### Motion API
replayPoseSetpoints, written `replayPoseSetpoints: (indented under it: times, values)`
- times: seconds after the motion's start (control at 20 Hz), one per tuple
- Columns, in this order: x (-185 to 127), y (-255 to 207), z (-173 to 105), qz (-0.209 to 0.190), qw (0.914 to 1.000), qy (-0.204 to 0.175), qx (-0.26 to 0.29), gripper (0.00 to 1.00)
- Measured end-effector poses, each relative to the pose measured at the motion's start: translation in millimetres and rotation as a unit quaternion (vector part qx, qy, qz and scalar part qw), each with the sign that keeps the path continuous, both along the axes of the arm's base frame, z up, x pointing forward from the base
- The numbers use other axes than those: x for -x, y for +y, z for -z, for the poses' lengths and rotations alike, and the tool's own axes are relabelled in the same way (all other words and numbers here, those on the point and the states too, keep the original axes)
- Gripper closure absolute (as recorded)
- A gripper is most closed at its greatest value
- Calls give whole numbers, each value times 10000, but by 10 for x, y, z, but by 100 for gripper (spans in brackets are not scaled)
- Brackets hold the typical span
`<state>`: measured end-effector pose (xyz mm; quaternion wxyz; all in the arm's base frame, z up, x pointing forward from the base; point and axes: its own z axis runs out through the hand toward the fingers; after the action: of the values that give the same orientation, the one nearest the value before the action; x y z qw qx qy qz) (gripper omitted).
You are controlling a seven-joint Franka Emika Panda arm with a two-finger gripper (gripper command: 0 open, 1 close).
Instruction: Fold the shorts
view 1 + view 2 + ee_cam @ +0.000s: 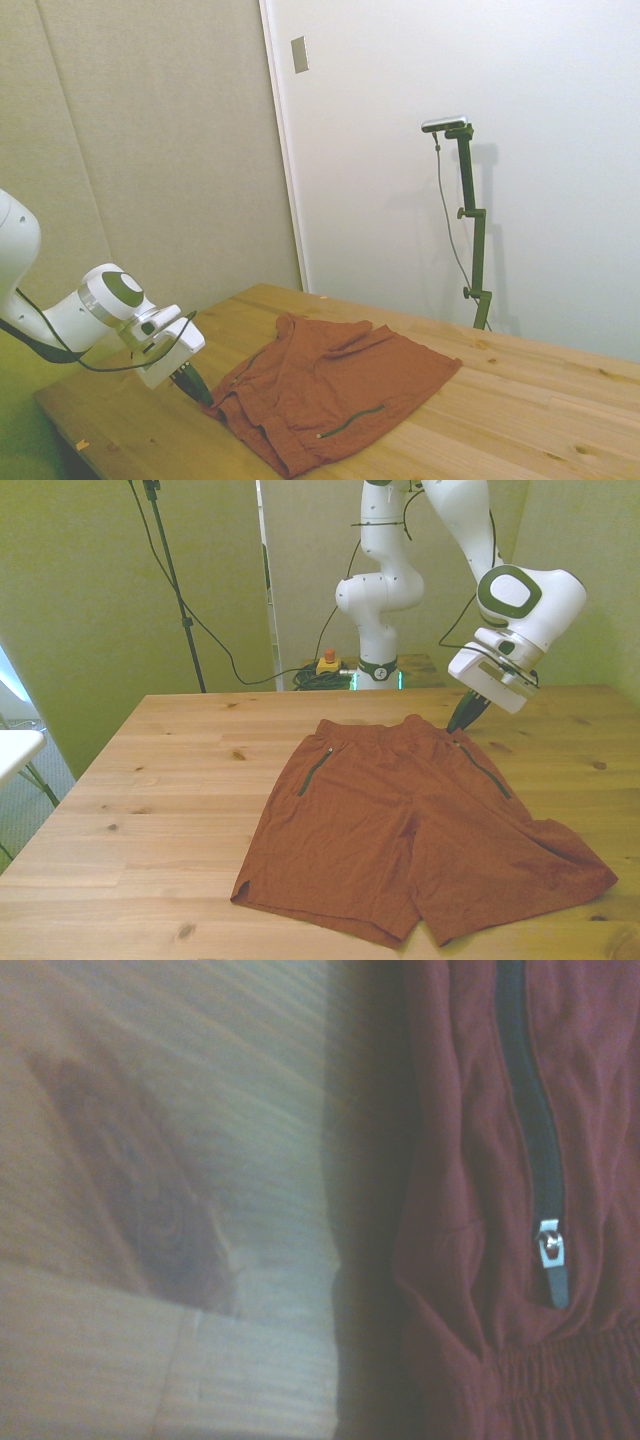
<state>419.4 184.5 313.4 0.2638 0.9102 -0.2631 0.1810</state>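
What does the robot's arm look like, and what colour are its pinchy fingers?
The arm is glossy white, built from rounded segments, with a grey ring at the round wrist joint. A thin black cable runs along it. The gripper has a boxy white body and slim dark fingers.

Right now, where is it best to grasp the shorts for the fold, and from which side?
Probably the waistband corner of the shorts on the front view's right, beside the zipper. The hand sits there; come from above, since the cloth lies flat.
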Motion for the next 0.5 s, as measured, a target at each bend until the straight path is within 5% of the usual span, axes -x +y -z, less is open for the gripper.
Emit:
replayPoseSetpoints:
  times: [0.35,0.5]
  values:
    - [433,14,-12,-174,9998,-44,-102,100]
    - [419,-3,-97,115,9980,-140,-613,100]
